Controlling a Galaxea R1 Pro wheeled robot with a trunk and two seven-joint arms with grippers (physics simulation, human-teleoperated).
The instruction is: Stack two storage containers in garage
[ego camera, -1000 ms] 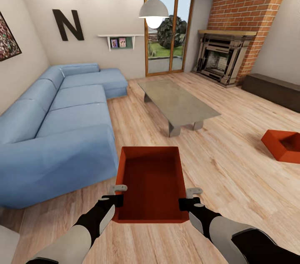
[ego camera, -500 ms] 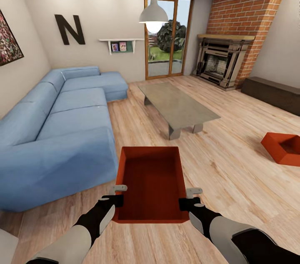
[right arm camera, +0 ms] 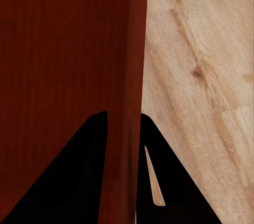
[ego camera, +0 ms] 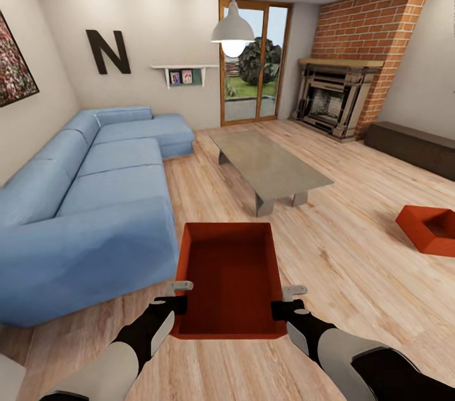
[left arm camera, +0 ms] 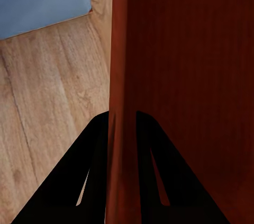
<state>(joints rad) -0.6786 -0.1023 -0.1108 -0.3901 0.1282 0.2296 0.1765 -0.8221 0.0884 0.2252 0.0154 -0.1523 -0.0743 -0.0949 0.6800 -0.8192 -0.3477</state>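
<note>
I hold one red-orange storage container (ego camera: 230,274) level in front of me above the living room's light wood planks. My left gripper (ego camera: 179,295) is shut on its left wall and my right gripper (ego camera: 285,300) is shut on its right wall, both near the end closest to me. In the left wrist view the wall (left arm camera: 120,49) runs between the dark fingers (left arm camera: 95,150). The right wrist view shows the other wall (right arm camera: 132,49) pinched the same way by the fingers (right arm camera: 90,155). The second storage container (ego camera: 433,229) lies on the planks far to my right.
A blue corner sofa (ego camera: 95,198) fills the left side, close to the held bin. A grey low table (ego camera: 268,164) stands ahead at centre. The brick fireplace (ego camera: 335,100) and a dark low bench (ego camera: 414,145) line the right wall. Open plank floor (ego camera: 354,287) lies to the right.
The whole picture has shifted a little, with the sofa, table and far bin sliding slightly in the frame, so the camera has moved. The held container and both grippers keep their places.
</note>
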